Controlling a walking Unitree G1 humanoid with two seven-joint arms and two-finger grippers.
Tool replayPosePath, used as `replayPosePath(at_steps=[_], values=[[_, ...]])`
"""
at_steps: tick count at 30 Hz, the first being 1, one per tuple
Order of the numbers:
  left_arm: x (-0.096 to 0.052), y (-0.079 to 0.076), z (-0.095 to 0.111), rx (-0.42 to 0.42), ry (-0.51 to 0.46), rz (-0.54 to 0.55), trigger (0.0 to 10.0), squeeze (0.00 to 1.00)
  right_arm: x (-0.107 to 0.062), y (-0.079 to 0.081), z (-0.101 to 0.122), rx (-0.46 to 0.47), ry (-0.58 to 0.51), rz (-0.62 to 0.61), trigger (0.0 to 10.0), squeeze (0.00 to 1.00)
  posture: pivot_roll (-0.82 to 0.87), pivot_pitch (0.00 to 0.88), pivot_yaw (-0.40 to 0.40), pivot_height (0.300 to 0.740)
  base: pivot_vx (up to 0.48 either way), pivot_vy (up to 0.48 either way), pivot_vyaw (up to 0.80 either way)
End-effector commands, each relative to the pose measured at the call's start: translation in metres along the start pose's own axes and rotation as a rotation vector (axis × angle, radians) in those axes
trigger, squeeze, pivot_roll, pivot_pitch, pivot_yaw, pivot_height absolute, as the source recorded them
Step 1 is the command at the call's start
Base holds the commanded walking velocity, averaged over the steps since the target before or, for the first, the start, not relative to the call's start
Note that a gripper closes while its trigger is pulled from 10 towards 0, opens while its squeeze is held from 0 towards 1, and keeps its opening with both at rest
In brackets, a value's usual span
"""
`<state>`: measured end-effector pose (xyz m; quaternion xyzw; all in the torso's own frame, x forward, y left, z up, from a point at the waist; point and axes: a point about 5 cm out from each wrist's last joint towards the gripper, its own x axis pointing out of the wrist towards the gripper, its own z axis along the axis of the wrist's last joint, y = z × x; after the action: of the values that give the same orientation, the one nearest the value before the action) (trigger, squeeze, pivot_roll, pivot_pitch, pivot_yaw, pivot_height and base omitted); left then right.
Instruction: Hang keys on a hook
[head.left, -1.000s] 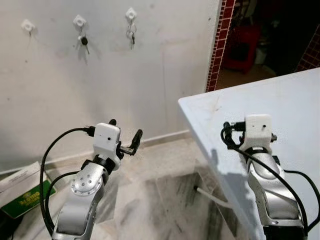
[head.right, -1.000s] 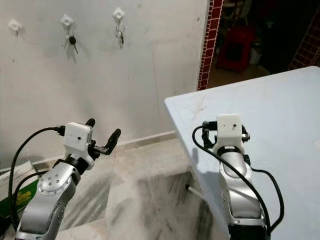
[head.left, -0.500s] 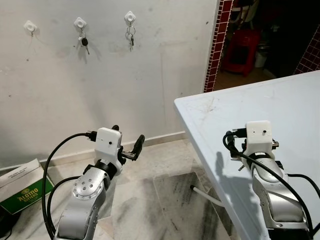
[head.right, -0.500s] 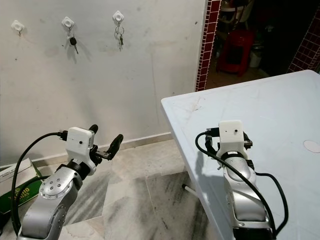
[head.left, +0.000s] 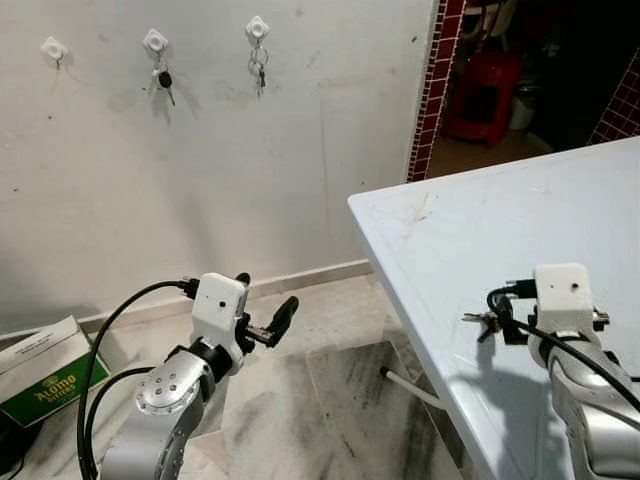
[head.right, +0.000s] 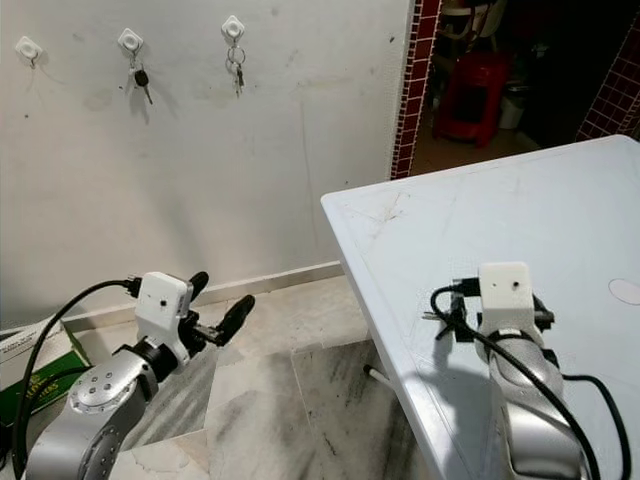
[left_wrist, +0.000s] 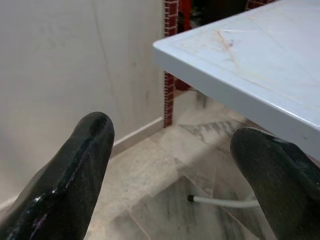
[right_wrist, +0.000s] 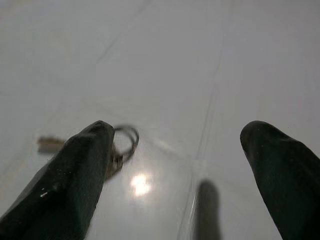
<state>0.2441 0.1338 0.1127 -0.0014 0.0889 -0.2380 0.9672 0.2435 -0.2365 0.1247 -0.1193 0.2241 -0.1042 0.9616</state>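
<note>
A small bunch of keys (head.left: 481, 320) lies on the white table (head.left: 500, 220) near its left edge. In the right wrist view the key ring (right_wrist: 126, 141) sits just beside one black finger (right_wrist: 75, 180). My right gripper (right_wrist: 182, 137) hovers low over the table, open, with nothing between its fingers. Three white hooks are on the wall: the left hook (head.left: 52, 47) looks bare, while the middle hook (head.left: 155, 41) and the right hook (head.left: 258, 28) each carry keys. My left gripper (head.left: 266, 298) is open over the floor, far below the hooks.
The table edge (left_wrist: 225, 75) juts out to the right of my left gripper. A green and white box (head.left: 45, 372) lies on the marble floor at the left. A white tube (head.left: 410, 388) lies under the table. A red-tiled doorway post (head.left: 428, 100) stands behind.
The view has shifted slightly. My right arm has drawn back toward me and to the right over the table, so the keys now show beside its wrist. The left arm has sunk a little.
</note>
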Motion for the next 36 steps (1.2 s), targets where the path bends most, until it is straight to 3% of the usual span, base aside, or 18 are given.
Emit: replayPosePath(at_steps=[1, 13, 19, 26, 36], values=[[-0.001, 0.000, 0.003, 0.013, 0.000, -0.010, 10.0, 0.00, -0.004, 0.000, 0.003, 0.019, -0.006, 0.012, 10.0, 0.00, -0.02, 0.000, 0.070, 0.740, 0.000, 0.000, 0.00], [-0.001, -0.007, -0.003, -0.048, 0.057, -0.120, 10.0, 0.00, -0.006, 0.025, 0.005, 0.139, 0.034, 0.119, 10.0, 0.00, -0.02, 0.000, 0.074, 0.740, 0.000, 0.000, 0.00], [-0.004, -0.019, -0.011, -0.081, 0.137, -0.256, 10.0, 0.00, -0.002, 0.041, 0.008, 0.185, 0.055, 0.139, 10.0, 0.00, -0.01, 0.000, 0.066, 0.740, 0.000, 0.000, 0.00], [-0.003, -0.021, -0.011, -0.065, 0.187, -0.376, 10.0, 0.00, 0.001, 0.034, 0.009, 0.159, 0.067, 0.079, 10.0, 0.00, -0.02, 0.000, 0.067, 0.740, 0.000, 0.000, 0.00], [0.005, -0.014, -0.003, -0.031, 0.180, -0.382, 10.0, 0.00, 0.001, 0.030, 0.004, 0.181, 0.101, 0.030, 10.0, 0.00, -0.03, 0.000, 0.069, 0.740, 0.000, 0.000, 0.00]])
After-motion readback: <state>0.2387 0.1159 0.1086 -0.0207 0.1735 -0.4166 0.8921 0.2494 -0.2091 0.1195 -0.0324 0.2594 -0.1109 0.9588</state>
